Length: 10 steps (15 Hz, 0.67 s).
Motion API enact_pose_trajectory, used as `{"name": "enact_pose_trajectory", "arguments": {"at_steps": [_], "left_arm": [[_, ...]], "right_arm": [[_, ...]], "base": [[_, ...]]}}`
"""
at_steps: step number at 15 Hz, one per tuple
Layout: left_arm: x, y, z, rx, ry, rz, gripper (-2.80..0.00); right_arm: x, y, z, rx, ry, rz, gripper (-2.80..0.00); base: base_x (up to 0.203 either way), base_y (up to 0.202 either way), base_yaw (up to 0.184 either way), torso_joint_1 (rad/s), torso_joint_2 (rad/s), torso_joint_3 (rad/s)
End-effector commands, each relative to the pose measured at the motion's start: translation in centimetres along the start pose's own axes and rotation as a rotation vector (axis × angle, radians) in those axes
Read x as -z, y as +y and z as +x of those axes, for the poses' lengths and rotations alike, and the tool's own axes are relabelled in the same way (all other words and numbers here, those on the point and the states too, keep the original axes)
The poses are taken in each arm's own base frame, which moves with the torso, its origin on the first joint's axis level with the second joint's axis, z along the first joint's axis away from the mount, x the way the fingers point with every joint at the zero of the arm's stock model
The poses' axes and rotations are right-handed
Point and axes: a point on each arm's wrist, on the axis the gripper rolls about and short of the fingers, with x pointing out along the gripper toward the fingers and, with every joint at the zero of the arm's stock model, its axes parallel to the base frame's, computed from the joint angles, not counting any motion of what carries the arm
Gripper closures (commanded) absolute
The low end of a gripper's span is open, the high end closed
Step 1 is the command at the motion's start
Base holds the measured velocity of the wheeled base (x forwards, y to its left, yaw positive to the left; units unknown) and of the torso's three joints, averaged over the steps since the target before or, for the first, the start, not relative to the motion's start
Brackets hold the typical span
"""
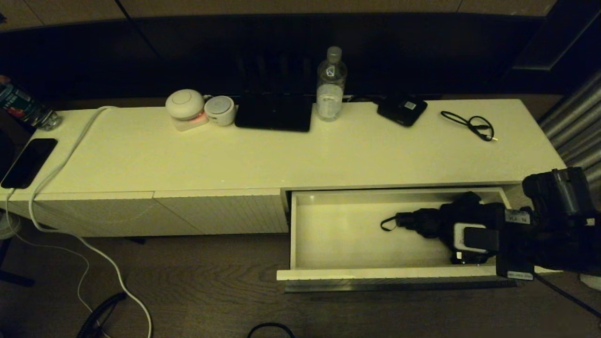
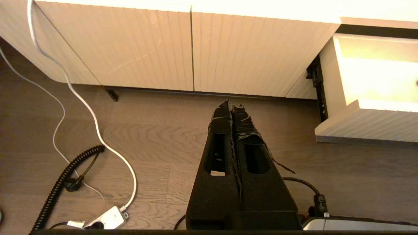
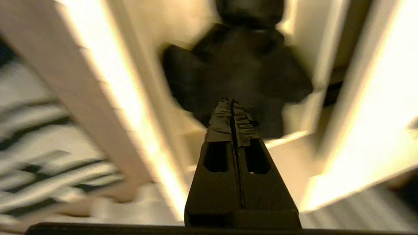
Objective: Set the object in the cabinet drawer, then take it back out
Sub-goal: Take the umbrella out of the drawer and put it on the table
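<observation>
The cabinet drawer (image 1: 375, 273) stands pulled out at the cabinet's right end; its ribbed front also shows in the left wrist view (image 2: 365, 127). The object (image 1: 418, 220), a black fabric bundle with a thin strap loop, lies in the drawer's right half. My right gripper (image 1: 446, 232) is above it, shut. In the right wrist view the shut tips (image 3: 232, 104) point at the blurred object (image 3: 241, 65), and no fabric shows between the fingers. My left gripper (image 2: 232, 106) hangs shut and empty over the wooden floor in front of the cabinet.
On the cabinet top stand a water bottle (image 1: 331, 84), a flat black slab (image 1: 273, 112), two white round devices (image 1: 185, 105), a small black box (image 1: 402, 109), a looped black cable (image 1: 469, 124) and a phone (image 1: 28, 162). A white cable (image 2: 94, 130) and a coiled black cord (image 2: 62, 182) lie on the floor.
</observation>
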Motion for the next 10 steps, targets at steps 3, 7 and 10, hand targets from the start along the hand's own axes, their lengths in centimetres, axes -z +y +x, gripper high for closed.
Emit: {"name": "enact_pose_trajectory", "arguments": {"at_steps": [3,7,10], "left_arm": [[0.0,0.0,0.0,0.0,-0.002,-0.001,0.0],[0.0,0.0,0.0,0.0,-0.002,-0.001,0.0],[0.0,0.0,0.0,0.0,-0.002,-0.001,0.0]], "right_arm": [[-0.1,-1.8,1.0,0.025,0.012,-0.12,-2.8],[1.0,-2.5,1.3,-0.05,0.055,-0.171,-2.8],[2.2,-2.9,1.1,-0.126,0.096,-0.163,-2.8]], "base": [[0.0,0.0,0.0,0.0,0.0,0.0],[0.0,0.0,0.0,0.0,0.0,0.0],[0.0,0.0,0.0,0.0,0.0,0.0]]}}
